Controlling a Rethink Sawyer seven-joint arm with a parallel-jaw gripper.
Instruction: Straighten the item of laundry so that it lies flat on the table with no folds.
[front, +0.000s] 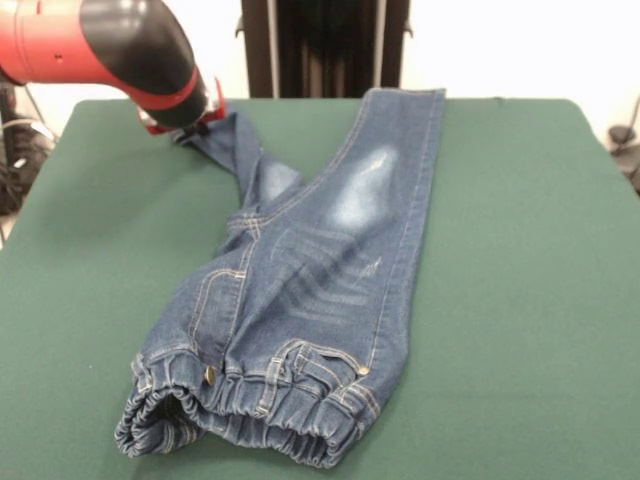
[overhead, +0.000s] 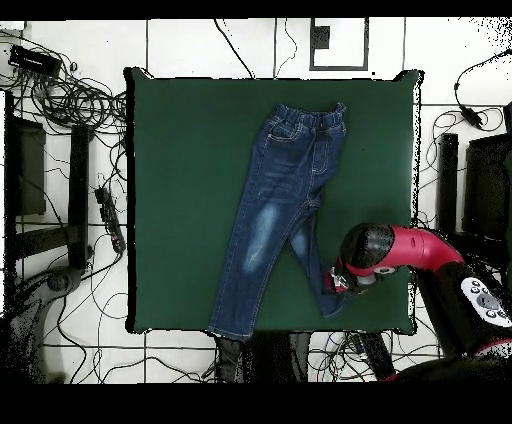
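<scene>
The blue denim jeans (front: 310, 280) lie on the dark green table (front: 520, 300), with the gathered waistband (front: 250, 410) toward the near edge in the front view. One leg (front: 400, 150) runs straight and flat to the far edge. The other leg (front: 245, 160) is twisted and narrow and stretches to the far left, up to my gripper (front: 185, 128). The gripper is mostly hidden under the red and black arm and appears shut on that leg's end. In the overhead view the jeans (overhead: 275, 210) lie mid-table and the gripper (overhead: 338, 283) is at the twisted leg's end.
The black pedestal (front: 325, 45) stands behind the table's far edge. In the overhead view, cables (overhead: 70, 100) and dark stands lie on the floor around the table (overhead: 180, 180). Green felt shows on both sides of the jeans.
</scene>
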